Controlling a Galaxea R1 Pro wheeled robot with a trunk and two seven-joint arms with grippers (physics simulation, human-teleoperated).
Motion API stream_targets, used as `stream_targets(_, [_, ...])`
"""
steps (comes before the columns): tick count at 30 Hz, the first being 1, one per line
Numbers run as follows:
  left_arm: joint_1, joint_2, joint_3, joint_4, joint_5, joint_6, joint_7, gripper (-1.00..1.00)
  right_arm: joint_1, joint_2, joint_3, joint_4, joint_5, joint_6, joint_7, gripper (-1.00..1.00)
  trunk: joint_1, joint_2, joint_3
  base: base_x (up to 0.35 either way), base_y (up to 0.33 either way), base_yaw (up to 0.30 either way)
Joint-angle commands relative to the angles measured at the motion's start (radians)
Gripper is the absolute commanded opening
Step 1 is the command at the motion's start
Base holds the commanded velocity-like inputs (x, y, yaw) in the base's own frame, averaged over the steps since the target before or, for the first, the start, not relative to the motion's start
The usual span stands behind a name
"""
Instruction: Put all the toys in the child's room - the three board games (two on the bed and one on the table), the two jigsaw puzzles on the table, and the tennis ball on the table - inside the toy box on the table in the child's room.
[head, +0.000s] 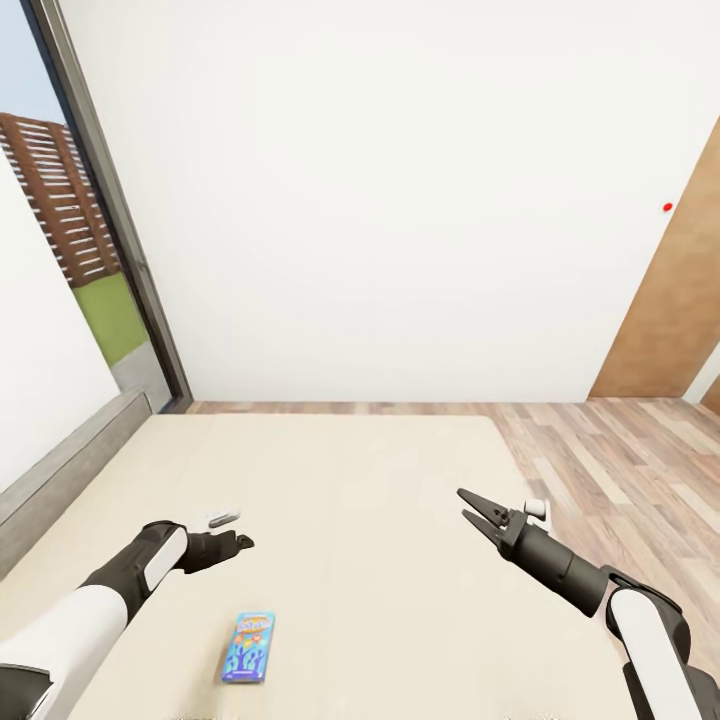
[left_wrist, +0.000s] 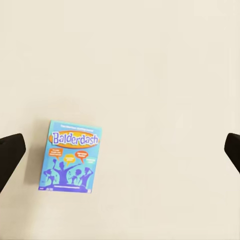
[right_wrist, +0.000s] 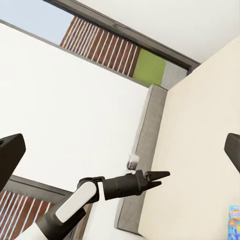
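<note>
Game box: a small blue board game (head: 249, 648) lies flat on the beige bed (head: 380, 520), low and left of centre in the head view, apart from both arms.
Left pincer (head: 238, 543): empty, fingers spread wide, hovering over the mattress above the box in the frame.
Right pincer (head: 475, 510): open, holding nothing, lower right.
Handling: likely light, stiff cardboard, smooth; being flat, it wants a grip across its long edges.
Left wrist view: reads the lid, "Balderdash" (left_wrist: 70, 156), lower left.
Right wrist view: shows the headboard (right_wrist: 145, 150) and window (right_wrist: 150, 65).
</note>
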Motion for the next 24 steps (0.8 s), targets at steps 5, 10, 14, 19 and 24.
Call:
stream_targets(5, [-0.001, 0.000, -0.004, -0.001, -0.002, 0.003, -0.003, 1.00, -0.001, 0.000, -0.001, 0.000, 0.003, 0.005, 0.005, 1.00, 0.001, -0.002, -0.010, 0.000, 0.000, 0.000])
stream_targets(10, [-0.001, 0.000, -0.004, -0.001, -0.002, 0.003, -0.003, 1.00, -0.001, 0.000, -0.001, 0.000, 0.004, 0.005, 0.003, 1.00, 0.001, -0.002, -0.019, 0.000, 0.000, 0.000])
stream_targets(14, [-0.001, 0.003, -0.005, -0.001, -0.002, 0.003, -0.002, 1.00, -0.001, 0.000, -0.001, 0.000, 0.004, 0.005, 0.003, 1.00, 0.001, -0.002, -0.025, 0.000, 0.000, 0.000])
stream_targets(19, [-0.001, 0.006, -0.005, -0.001, -0.002, 0.003, -0.002, 1.00, -0.001, 0.000, -0.001, 0.000, 0.005, 0.003, 0.003, 1.00, 0.001, -0.002, -0.033, 0.000, 0.000, 0.000])
stream_targets(24, [-0.001, 0.007, -0.005, -0.001, -0.002, 0.001, 0.000, 1.00, -0.001, -0.001, -0.001, 0.001, 0.005, 0.002, 0.002, 1.00, 0.001, -0.002, -0.042, 0.000, 0.000, 0.000])
